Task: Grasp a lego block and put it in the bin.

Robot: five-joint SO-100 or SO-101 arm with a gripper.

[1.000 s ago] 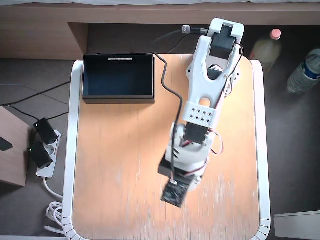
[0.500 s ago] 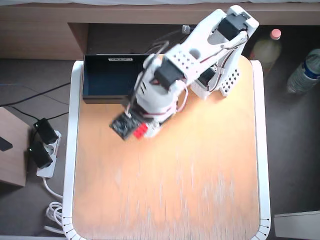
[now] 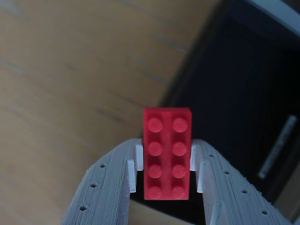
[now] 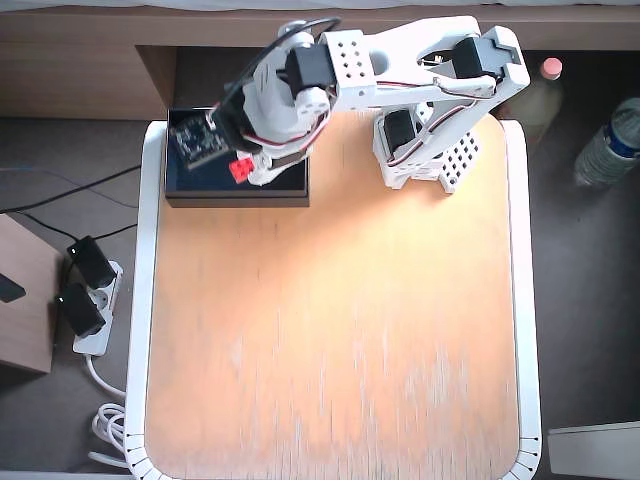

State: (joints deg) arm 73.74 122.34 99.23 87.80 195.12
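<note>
Swinging up and across the table point(image 4: 330, 330) since a second ago, the arm has carried its load from the near middle of the wood to the far left corner in the overhead view, and the gripper point(image 4: 243, 168) now hangs over the bin point(image 4: 236, 194); half a second back it was just short of the bin's near wall, so the last stretch was a short one; the claw is clenched on the lego block point(image 4: 240, 169), which shows as a small red spot above the dark interior, near the bin's front wall rather than its centre; in the wrist view the lego block point(image 3: 167, 152) stands lengthwise between the two white fingers point(image 3: 131, 174), studs facing the camera, its lower half pinched on both long sides and its upper half sticking out free; holding it by the long sides seems sensible, since the flat faces give the pads something square to press on and the brick sits straight, not tilted; behind it the bin point(image 3: 234, 93) fills the right of that view, the wood the left; I judge the carry nearly done, with only the letting go left; a release here looks likely to land inside, though close to the wall
</note>
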